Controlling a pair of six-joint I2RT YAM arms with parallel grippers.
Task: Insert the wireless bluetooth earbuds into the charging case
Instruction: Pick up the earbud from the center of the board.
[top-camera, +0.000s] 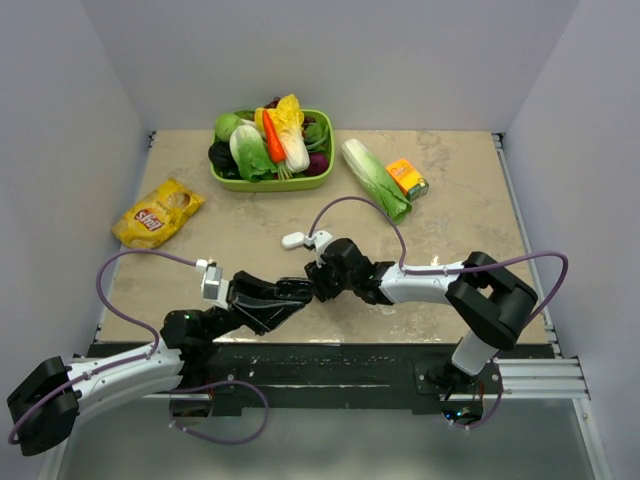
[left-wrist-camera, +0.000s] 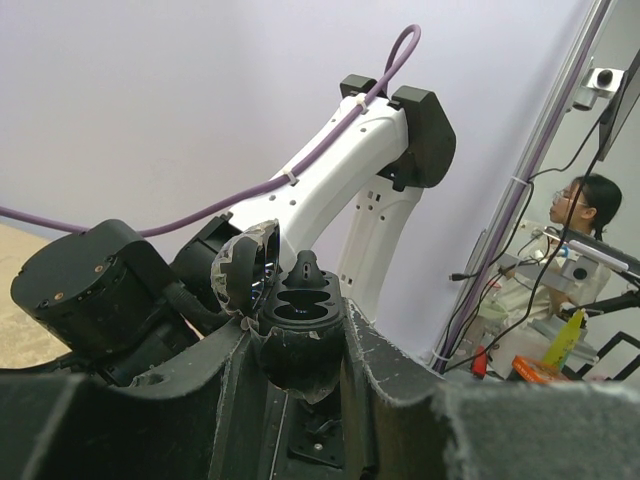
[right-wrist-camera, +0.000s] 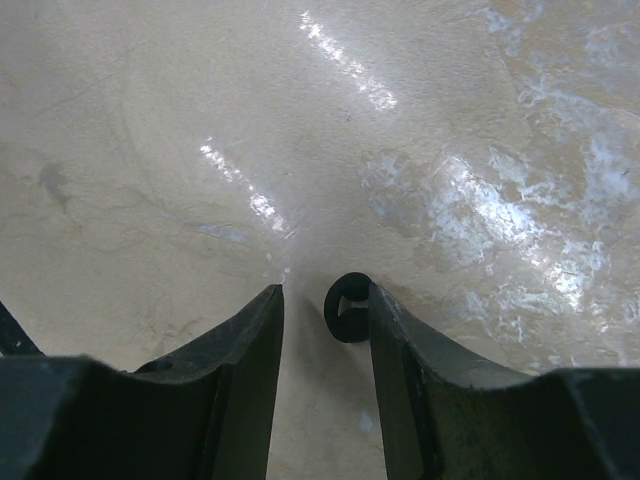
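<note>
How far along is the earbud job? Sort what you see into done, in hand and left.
Done: the left gripper is clamped on the open case, and one bud seems to stand in it, perhaps not fully seated. In hand: the right gripper, jaws apart, has a second bud against one finger, close to the table. Left: pinch that bud, seat it in the case.

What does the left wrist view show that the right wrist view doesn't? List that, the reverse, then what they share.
Left wrist only: the left gripper clamped on the open black charging case, a dark bud standing in it, the right arm behind. Right wrist only: the right gripper, jaws apart, a black earbud touching one jaw. Both: dark fingers in the foreground, beige table.
</note>
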